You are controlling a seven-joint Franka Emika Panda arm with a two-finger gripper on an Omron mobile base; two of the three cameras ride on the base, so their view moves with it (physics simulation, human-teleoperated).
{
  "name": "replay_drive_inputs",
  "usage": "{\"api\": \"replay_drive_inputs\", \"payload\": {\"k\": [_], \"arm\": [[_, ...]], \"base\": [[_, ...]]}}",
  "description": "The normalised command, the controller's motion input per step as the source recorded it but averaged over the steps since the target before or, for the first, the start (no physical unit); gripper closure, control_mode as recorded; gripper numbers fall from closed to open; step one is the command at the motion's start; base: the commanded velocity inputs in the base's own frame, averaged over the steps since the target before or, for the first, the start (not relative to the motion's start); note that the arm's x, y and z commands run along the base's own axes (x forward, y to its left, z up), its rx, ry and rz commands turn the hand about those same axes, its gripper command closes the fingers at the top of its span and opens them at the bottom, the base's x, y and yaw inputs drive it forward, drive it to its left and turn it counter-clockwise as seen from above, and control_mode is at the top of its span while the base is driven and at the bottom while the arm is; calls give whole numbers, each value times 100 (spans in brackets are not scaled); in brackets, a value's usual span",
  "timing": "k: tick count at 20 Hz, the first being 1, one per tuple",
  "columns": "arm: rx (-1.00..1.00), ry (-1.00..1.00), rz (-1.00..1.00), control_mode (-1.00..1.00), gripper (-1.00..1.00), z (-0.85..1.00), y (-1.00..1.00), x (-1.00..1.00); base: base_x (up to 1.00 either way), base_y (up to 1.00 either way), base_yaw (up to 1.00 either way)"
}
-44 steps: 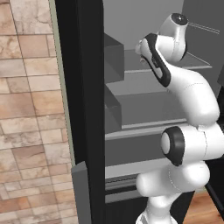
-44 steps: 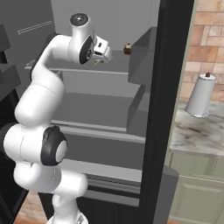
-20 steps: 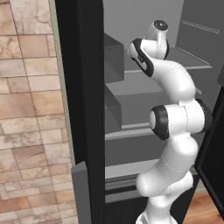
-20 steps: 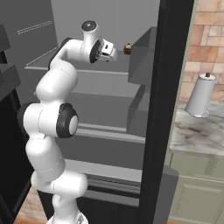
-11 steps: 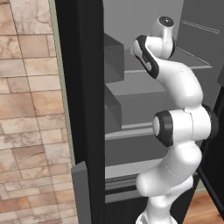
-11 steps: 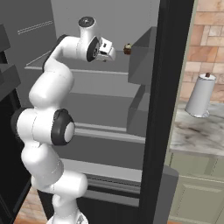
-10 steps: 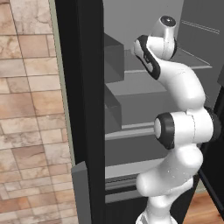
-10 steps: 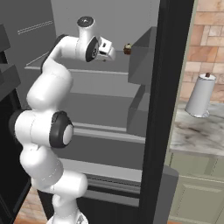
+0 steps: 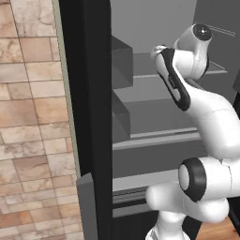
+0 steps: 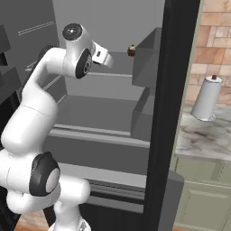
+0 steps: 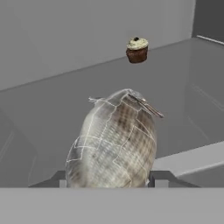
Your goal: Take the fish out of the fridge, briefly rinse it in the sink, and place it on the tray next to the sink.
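Drawing back a little from the cupcake [image 11: 137,50] on the fridge [image 10: 171,90] shelf, the gripper [image 11: 111,180] is clamping the fish [image 11: 114,142] between its 2 fingers, the fish's long axis pointing straight ahead toward that cupcake.

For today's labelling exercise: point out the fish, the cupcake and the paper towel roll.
fish [image 11: 113,142], hand view, middle of its scaled body.
cupcake [image 11: 137,50], hand view, its brown base below the frosting.
paper towel roll [image 10: 206,99], right base view, its white side.
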Motion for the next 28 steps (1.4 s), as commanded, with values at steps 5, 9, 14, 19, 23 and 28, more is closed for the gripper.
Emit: {"api": "replay_drive_inputs", "payload": {"k": [5, 9, 14, 19, 23, 28], "arm": [[3, 3, -9, -100, 100, -5, 3, -100], [-2, 3, -4, -100, 100, -55, 21, -100], [-1, 10, -2, -100, 100, -95, 20, -100], [0, 16, -8, -100, 100, -100, 18, -100], [0, 0, 0, 100, 100, 0, 0, 0], [0, 0, 0, 100, 100, 0, 0, 0]], "base": [[0, 0, 0], [0, 0, 0], [0, 0, 0], [0, 0, 0], [-100, 48, -53], [-71, 36, -88]]}}
